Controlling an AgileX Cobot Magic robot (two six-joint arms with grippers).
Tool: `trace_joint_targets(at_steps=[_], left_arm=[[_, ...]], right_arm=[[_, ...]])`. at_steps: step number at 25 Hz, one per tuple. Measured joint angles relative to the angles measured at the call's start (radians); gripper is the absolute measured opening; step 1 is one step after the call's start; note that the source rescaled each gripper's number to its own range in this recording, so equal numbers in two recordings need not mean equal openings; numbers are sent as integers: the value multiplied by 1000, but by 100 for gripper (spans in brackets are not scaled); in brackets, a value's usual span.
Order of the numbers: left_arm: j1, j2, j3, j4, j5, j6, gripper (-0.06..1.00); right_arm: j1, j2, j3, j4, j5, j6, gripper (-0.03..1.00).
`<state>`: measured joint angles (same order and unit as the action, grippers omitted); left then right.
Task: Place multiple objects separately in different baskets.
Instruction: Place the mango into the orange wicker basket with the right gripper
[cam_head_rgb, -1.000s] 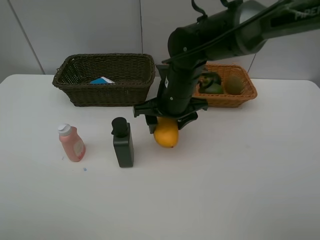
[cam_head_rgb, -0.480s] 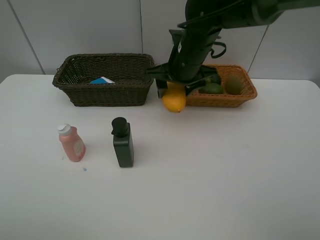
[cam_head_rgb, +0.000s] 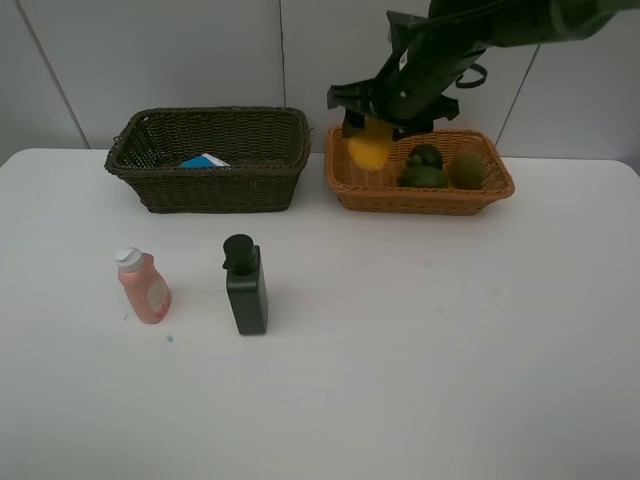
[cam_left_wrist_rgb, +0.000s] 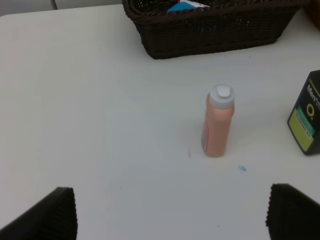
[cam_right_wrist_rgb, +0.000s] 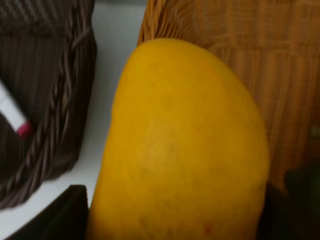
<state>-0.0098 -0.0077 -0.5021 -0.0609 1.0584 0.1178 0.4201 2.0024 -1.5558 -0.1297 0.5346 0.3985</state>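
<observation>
Mango (cam_head_rgb: 368, 148): yellow-orange, smooth, egg-shaped, a bit blurred in the high view. The right gripper (cam_head_rgb: 371, 138) has its jaws clamped on it, one on each side. The fruit hangs below the jaws, over the end of the light basket (cam_head_rgb: 425, 205) that is nearest the dark basket (cam_head_rgb: 210, 188). Can't tell whether it touches the wicker.

In the light basket, off to the side of the jaws away from the dark basket: a dark mangosteen (cam_head_rgb: 424, 155), a lime (cam_head_rgb: 424, 178) just in front of it, and a brown kiwi (cam_head_rgb: 467, 168) at the far end.

Only the high view shows the arm, the whole layout and the fruit already in the basket. The right wrist view fills up with mango: faint speckles on the skin and a dark finger (cam_right_wrist_rgb: 55, 215) at its side. It also shows the strip of white table (cam_right_wrist_rgb: 112, 30) between the two baskets and a white marker (cam_right_wrist_rgb: 11, 112) with a pink tip lying in the dark basket, which can't be made out from the high view.

The left gripper (cam_left_wrist_rgb: 175, 220) appears in its own wrist view only, jaws wide apart and empty. The pink bottle (cam_left_wrist_rgb: 218, 125) with the white cap stands upright ahead of the gap between them. The black pump bottle (cam_left_wrist_rgb: 307, 120) is off to one side, with a green-yellow label that the high view doesn't show.
</observation>
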Motion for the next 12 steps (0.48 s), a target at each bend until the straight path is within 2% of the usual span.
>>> trace_joint_targets(at_steps=[5, 12], left_arm=[[0, 0, 0, 0, 0, 0, 100], [0, 0, 0, 0, 0, 0, 100]], right_arm=[[-52, 24, 0, -1, -86, 0, 74], [-63, 82, 0, -21, -172, -1, 74]])
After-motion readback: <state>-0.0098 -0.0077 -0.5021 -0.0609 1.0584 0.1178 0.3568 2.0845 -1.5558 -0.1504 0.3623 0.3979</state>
